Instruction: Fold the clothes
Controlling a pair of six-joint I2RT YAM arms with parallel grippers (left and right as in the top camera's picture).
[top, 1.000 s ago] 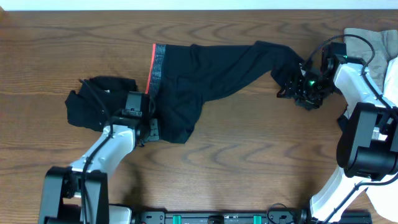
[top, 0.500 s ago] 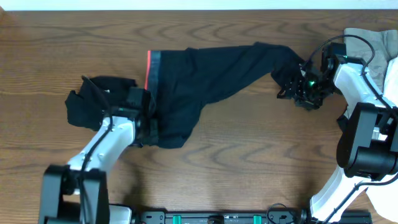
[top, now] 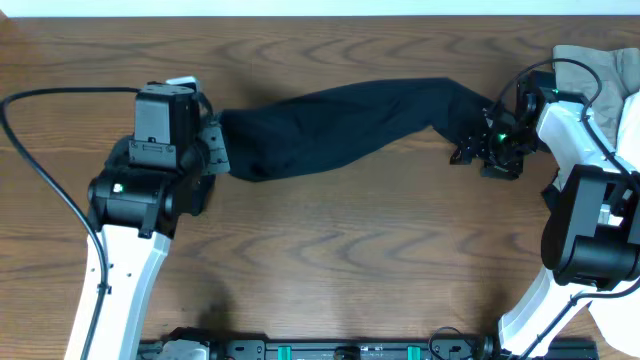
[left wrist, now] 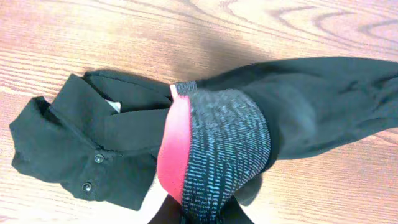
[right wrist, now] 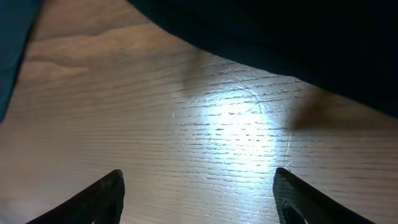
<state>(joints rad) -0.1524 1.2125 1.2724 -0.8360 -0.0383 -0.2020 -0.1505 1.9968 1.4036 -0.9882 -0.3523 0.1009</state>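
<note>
Toward the 9 o'clock side of the wooden surface (top: 350,250) in the overhead view, the left claw (top: 213,148) is pressed together on one end of the black pants (top: 340,125). The wrist camera there shows what it pinches: the grey inner waistband (left wrist: 224,143), with its red-orange edge (left wrist: 174,149) turned outward, bunched up and rising from the fingers at the 6 o'clock edge of that view. The waistband end appears lifted off the wood.

From that grip the pants run as one long dark band toward 3 o'clock, climbing slightly to about 1 o'clock before the far end drops beside the right claw (top: 478,148). Below the lifted waistband, at 9 o'clock in the left wrist view, a black buttoned garment (left wrist: 74,149) lies crumpled flat on the wood, a collar and two small buttons showing.

The right claw is spread wide. Its own camera shows both fingertips (right wrist: 106,196) well apart with bare, brightly lit wood between them and nothing pinched; dark fabric crosses that view from 11 to 2 o'clock, beyond the tips.

At the 2 o'clock corner of the overhead view, a khaki piece (top: 590,62) and a white piece (top: 632,110) lie behind the right arm.
</note>
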